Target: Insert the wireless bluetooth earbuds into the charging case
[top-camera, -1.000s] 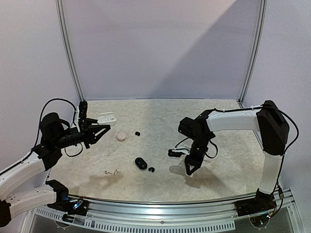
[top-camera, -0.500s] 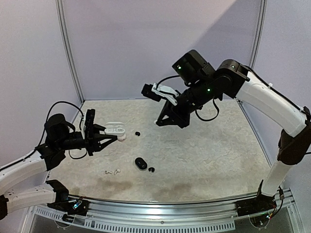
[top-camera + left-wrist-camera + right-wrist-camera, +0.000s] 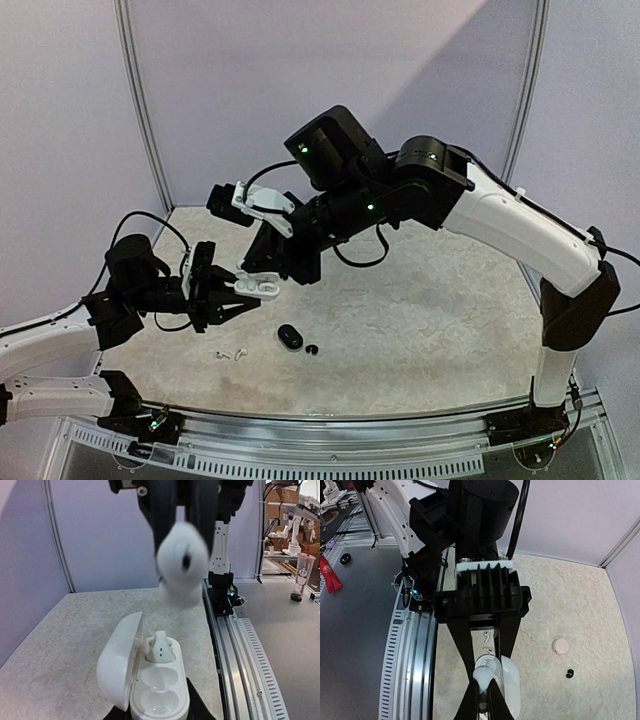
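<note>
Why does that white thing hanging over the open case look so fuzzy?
Left wrist view: the white earbud, pinched by the right gripper, sits very near the lens, so it blurs, while the charging case below is sharp. Right wrist view: the same earbud looks crisper. Top view: even light, only soft shadows.

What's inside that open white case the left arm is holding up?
One white earbud stands in the case's far socket; the nearer hollows look empty. The socket covers its stem. A second earbud, blurred, hangs above in the right gripper.
</note>
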